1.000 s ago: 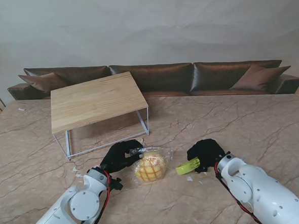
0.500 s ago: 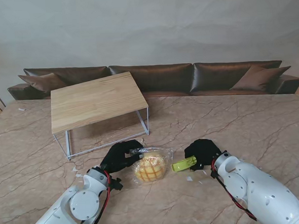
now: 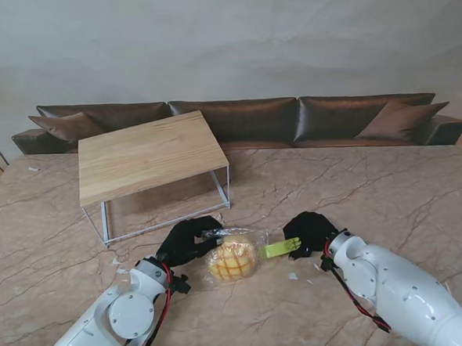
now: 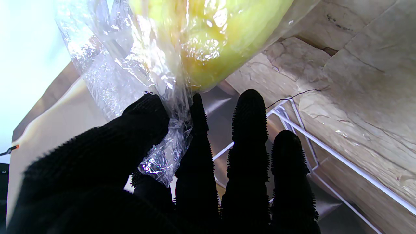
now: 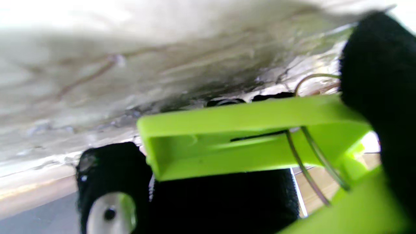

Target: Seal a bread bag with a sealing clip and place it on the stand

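Note:
A clear bread bag (image 3: 234, 253) with a round yellow bun inside lies on the marble table in front of me. My left hand (image 3: 186, 240), in a black glove, is shut on the bag's gathered neck; the left wrist view has the crumpled plastic (image 4: 162, 130) pinched between thumb and fingers. My right hand (image 3: 311, 232) is shut on a lime-green sealing clip (image 3: 280, 248) whose tip points at the bag and sits just beside it. In the right wrist view the clip (image 5: 234, 139) fills the middle, with its wire spring showing. The wooden stand (image 3: 147, 154) is farther from me, on the left.
The stand's white wire legs (image 3: 220, 191) rise just beyond the bag. A long brown leather sofa (image 3: 290, 118) runs along the table's far edge. Small white scraps (image 3: 294, 276) lie on the marble near both hands.
My right hand has moved the green clip slightly leftward, a little closer to the bag. The left hand and the bag have stayed where they were.

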You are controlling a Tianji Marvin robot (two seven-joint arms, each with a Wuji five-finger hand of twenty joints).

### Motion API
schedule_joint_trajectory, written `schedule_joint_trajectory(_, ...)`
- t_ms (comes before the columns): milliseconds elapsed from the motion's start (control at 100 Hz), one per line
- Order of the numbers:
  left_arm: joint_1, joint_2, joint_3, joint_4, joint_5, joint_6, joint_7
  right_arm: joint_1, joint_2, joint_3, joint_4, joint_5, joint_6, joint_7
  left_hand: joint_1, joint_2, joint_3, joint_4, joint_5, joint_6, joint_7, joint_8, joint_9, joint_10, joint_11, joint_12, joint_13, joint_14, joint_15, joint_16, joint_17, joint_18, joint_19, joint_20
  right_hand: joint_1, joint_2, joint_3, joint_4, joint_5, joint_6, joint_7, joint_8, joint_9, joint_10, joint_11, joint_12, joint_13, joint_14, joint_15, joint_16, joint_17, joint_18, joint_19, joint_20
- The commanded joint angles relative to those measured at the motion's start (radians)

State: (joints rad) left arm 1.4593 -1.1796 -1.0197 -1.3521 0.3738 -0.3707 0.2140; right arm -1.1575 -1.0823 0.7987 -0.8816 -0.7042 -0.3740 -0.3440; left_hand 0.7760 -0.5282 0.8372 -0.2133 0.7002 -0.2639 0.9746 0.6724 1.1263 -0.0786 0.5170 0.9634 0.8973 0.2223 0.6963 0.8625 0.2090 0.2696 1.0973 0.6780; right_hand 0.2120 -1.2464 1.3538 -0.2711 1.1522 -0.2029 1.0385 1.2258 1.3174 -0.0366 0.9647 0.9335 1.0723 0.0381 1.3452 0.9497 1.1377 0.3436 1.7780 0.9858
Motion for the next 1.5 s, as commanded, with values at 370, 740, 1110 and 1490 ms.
schedule_joint_trajectory(370,0.003,-0.003,0.008,0.001,0.001,0.006,0.001,-0.189,-0.026,0.115,0.000,-0.002,-0.022,0.046,0.035,0.038,0.015,-0.015,0.031,-0.080,0.031,0.005,0.033,-0.040,0.031,0.002,0.012,-0.010,0.002,-0.001,-0.015,0.009,-0.004,0.022,0.449,0.237,0.041,0.162,0.182,-0.244,0.510,0.059,0.132,0.192,0.580,0.118,0.232,0.020,0.513,0.272,0.042,0.072,0.316,0.127)
schedule_joint_trajectory(740,-0.008,-0.009,0.024,0.007,-0.005,0.019,0.010,-0.374,-0.015,0.365,-0.306,-0.094,0.057,0.053,0.036,0.039,0.012,-0.014,0.031,-0.078,0.030,0.004,0.034,-0.038,0.032,0.000,0.014,-0.010,0.003,-0.001,-0.013,0.007,-0.004,0.024,0.470,0.245,0.047,0.190,0.183,-0.230,0.521,0.044,0.132,0.209,0.596,0.101,0.231,0.039,0.516,0.292,0.041,0.096,0.316,0.155)
schedule_joint_trajectory(1110,-0.021,-0.010,0.047,0.003,0.004,0.029,0.011,-0.486,-0.017,0.495,-0.532,-0.152,0.133,0.054,0.031,0.025,0.029,-0.014,0.044,-0.063,0.023,-0.019,0.049,-0.031,0.026,-0.018,0.034,-0.010,0.002,-0.008,-0.005,0.006,0.003,0.027,0.482,0.251,0.051,0.196,0.184,-0.218,0.526,0.036,0.132,0.224,0.599,0.095,0.230,0.056,0.516,0.297,0.039,0.115,0.316,0.164)
schedule_joint_trajectory(1490,-0.029,-0.008,0.056,-0.007,0.008,0.033,0.001,-0.509,-0.008,0.581,-0.669,-0.230,0.186,0.095,0.026,0.012,0.051,-0.016,0.054,-0.050,0.027,-0.039,0.062,-0.027,0.033,-0.020,0.049,-0.010,0.009,-0.012,0.004,0.001,0.012,0.028,0.483,0.249,0.052,0.199,0.184,-0.215,0.527,0.033,0.132,0.227,0.600,0.093,0.230,0.061,0.516,0.298,0.039,0.116,0.316,0.165)
